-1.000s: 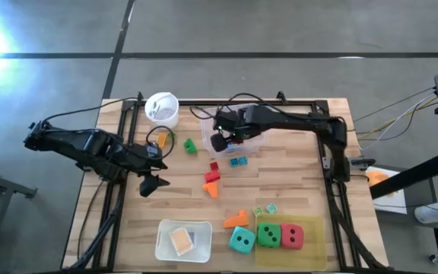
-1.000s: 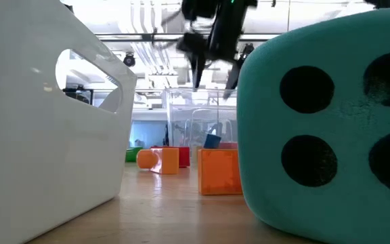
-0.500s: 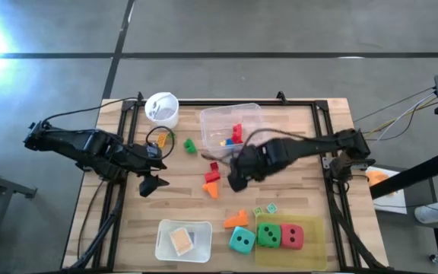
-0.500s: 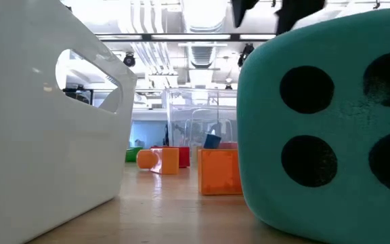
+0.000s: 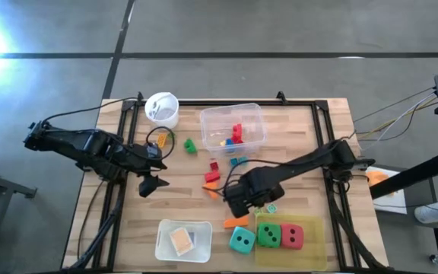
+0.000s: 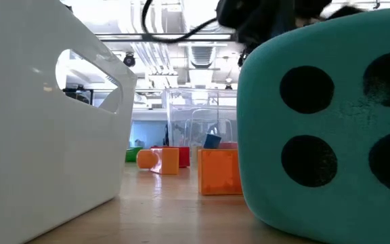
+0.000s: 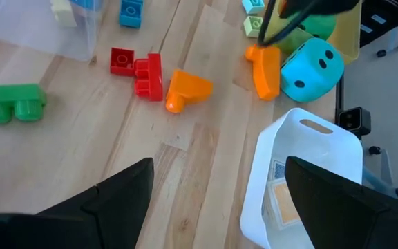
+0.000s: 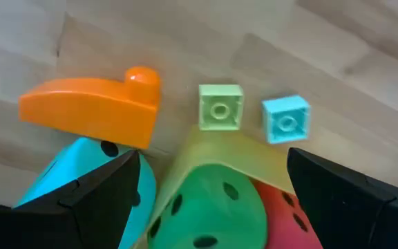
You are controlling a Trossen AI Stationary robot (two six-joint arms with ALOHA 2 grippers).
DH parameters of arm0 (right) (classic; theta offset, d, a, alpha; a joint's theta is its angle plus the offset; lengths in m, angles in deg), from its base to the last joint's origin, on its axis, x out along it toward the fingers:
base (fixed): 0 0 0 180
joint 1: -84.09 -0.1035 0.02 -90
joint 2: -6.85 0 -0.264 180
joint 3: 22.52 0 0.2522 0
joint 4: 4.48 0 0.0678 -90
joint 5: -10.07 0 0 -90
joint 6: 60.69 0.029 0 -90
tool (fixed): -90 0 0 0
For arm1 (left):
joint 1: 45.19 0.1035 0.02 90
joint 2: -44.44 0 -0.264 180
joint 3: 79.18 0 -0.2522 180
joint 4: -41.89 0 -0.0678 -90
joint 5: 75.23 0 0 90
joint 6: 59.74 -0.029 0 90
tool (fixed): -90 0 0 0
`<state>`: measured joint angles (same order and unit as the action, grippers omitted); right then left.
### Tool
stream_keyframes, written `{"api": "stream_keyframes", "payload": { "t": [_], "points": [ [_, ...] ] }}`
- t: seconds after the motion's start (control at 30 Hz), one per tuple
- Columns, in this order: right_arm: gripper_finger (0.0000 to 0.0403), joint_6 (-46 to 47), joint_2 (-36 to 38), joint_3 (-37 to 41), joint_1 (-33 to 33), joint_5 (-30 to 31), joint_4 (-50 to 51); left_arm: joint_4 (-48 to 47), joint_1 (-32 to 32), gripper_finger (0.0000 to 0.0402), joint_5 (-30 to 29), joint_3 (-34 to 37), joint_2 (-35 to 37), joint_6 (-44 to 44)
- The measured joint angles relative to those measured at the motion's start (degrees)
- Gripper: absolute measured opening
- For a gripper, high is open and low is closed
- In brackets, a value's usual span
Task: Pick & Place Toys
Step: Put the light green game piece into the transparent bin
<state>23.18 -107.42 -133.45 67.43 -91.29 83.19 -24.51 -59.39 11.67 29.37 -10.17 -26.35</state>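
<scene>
- Your right pincer hangs spread and empty above the front middle of the bench, over the orange wedge.
- Through its wrist view you look down on that wedge, with a pale green tile and a light blue tile side by side just beyond it.
- The teal die, green die and red die stand in a row near the front edge; the green and red ones sit in a yellow bin.
- Your left pincer waits spread and empty over the left side of the bench, well apart from the toys.
- Its wrist view shows a red block touching an orange piece, with a green block lying apart from them.
- The clear tub stands at the back middle with red, blue and yellow blocks inside; a small blue block lies just in front of it.
- A white cup stands at the back left, and a white bin with a tan item inside sits at the front left.
- In the low view the teal die fills the right side and the white bin the left.
</scene>
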Motion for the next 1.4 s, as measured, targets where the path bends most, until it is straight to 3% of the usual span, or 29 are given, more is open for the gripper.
{"api": "stream_keyframes", "payload": {
  "t": [0.4,1.0,1.4],
  "points": [
    [0.0359,-7.39,-2.72,8.54,2.00,-5.25,-10.69,-0.07,0.02,0.0330,0.18,0.00,0.00,-0.04],
    [0.0356,-12.01,-2.48,14.97,2.69,-9.55,-16.71,-0.05,0.00,0.0330,0.18,0.00,0.00,-0.15],
    [0.0236,-8.90,-2.48,16.53,2.70,-9.16,-17.60,0.06,0.01,0.0330,0.18,0.00,0.00,-0.13]
  ]
}}
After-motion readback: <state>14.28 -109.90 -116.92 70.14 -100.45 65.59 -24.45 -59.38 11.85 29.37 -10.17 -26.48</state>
